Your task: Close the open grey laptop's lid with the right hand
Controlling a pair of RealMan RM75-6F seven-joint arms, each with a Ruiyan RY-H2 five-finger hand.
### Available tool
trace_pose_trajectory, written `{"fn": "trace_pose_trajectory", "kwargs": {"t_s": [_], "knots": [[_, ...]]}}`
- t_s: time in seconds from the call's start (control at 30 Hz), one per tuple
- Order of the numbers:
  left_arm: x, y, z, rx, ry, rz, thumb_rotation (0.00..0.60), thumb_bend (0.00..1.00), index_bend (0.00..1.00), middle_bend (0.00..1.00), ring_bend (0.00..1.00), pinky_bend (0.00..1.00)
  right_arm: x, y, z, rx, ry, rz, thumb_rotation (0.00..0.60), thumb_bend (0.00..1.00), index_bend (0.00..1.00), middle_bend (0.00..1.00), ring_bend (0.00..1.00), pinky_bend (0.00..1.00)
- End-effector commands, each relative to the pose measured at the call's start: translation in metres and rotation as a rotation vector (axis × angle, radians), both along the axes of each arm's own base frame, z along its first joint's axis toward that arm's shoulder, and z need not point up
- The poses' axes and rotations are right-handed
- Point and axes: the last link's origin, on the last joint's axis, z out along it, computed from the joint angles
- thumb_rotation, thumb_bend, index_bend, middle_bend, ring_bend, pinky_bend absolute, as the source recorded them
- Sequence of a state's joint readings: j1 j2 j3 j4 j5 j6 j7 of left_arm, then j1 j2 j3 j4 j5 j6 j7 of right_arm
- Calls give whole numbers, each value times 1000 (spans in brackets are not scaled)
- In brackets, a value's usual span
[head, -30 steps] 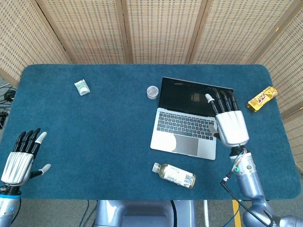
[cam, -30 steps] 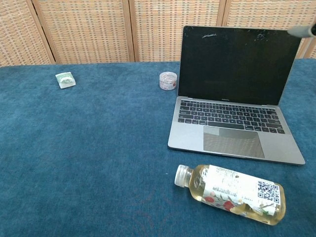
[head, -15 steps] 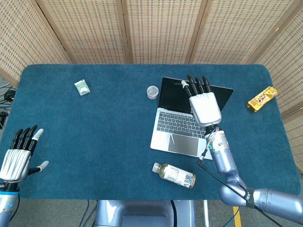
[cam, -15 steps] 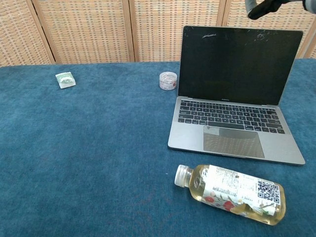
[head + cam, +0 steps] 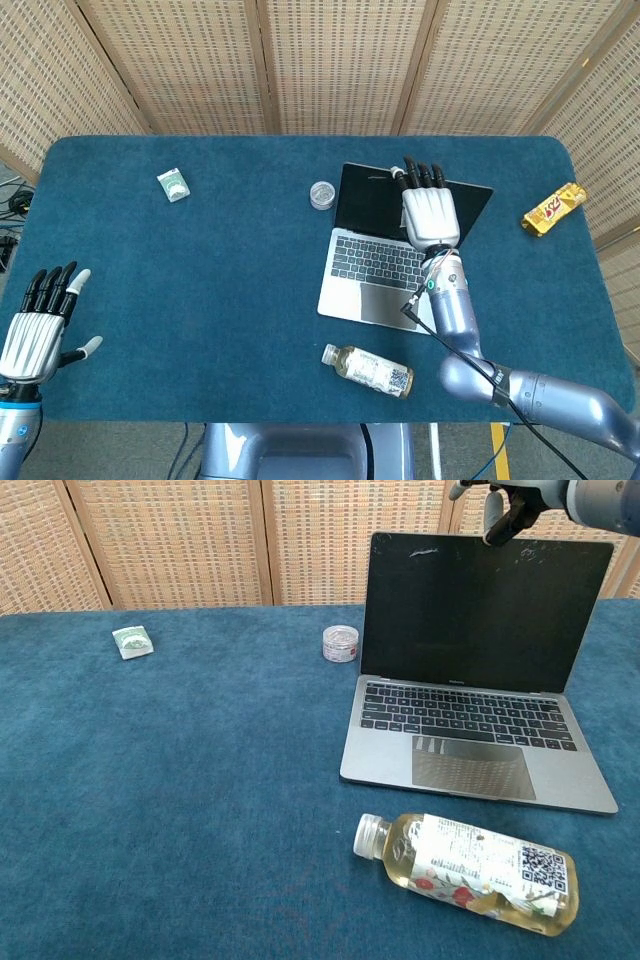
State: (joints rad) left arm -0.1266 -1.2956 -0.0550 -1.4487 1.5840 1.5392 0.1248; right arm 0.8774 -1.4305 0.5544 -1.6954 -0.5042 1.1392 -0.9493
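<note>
The grey laptop [image 5: 385,262] [image 5: 470,680] stands open on the blue table, its dark screen upright. My right hand [image 5: 428,205] [image 5: 510,505] hovers above the top edge of the lid, fingers half curled, holding nothing. In the chest view its fingertips [image 5: 497,525] hang just over the lid's upper rim; contact cannot be made out. My left hand [image 5: 40,325] lies open near the table's front left edge, far from the laptop.
A plastic drink bottle [image 5: 368,369] [image 5: 470,872] lies on its side in front of the laptop. A small round jar [image 5: 322,194] [image 5: 341,642] sits left of the screen. A green packet [image 5: 173,185] lies far left, a yellow snack bar [image 5: 555,208] far right.
My right hand has moved left and toward the back, from the laptop's right side to above the lid's top edge. The lid stays upright. The left hand barely shifted.
</note>
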Motion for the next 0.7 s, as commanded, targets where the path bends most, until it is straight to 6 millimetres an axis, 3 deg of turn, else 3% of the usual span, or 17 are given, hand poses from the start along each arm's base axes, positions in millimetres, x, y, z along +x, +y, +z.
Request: {"fn": "trace_pose_trajectory", "kwargs": {"t_s": [0.03,0.7], "knots": [[-1,1,-1,0,1,3,600,0,0,0,0,0,7,-10,1,-11,43,2,600,1000,102,9,0,5],[-7,8,-3,1,14,29,600,0,0,0,0,0,3,-42,-14,-18,140,-10,600,1000,140,44,0,5]]}}
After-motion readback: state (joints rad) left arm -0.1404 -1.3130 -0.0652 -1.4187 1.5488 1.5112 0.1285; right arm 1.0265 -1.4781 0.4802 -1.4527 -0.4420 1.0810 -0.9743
